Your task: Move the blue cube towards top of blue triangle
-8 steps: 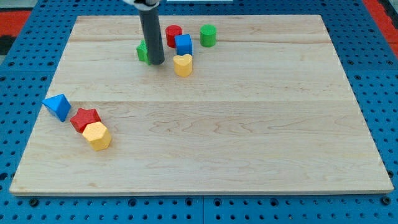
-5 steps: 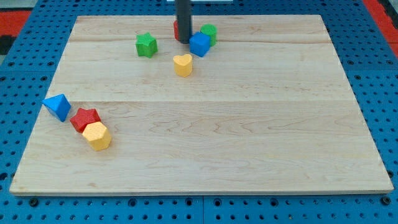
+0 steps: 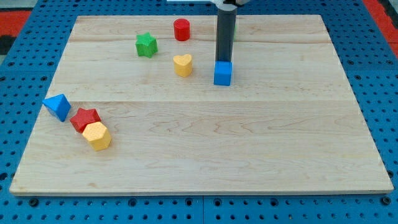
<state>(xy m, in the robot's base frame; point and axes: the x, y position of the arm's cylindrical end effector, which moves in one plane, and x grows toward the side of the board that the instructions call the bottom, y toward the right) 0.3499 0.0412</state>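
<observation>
The blue cube (image 3: 222, 73) sits on the wooden board (image 3: 249, 137), right of centre in the upper half. My tip (image 3: 223, 61) stands just behind the cube, at its top edge, touching or nearly touching it. The blue triangle (image 3: 58, 106) lies far off at the view's left edge of the board. The rod hides most of a green block (image 3: 234, 29) behind it.
A yellow heart (image 3: 182, 65) lies left of the blue cube. A green star (image 3: 146, 45) and a red cylinder (image 3: 181, 29) are near the top. A red star (image 3: 84, 119) and a yellow hexagon (image 3: 97, 135) sit beside the blue triangle.
My tip swung from the green star to the right, behind the blue cube. The cube has slid right and toward the view's bottom, away from the red cylinder and green block.
</observation>
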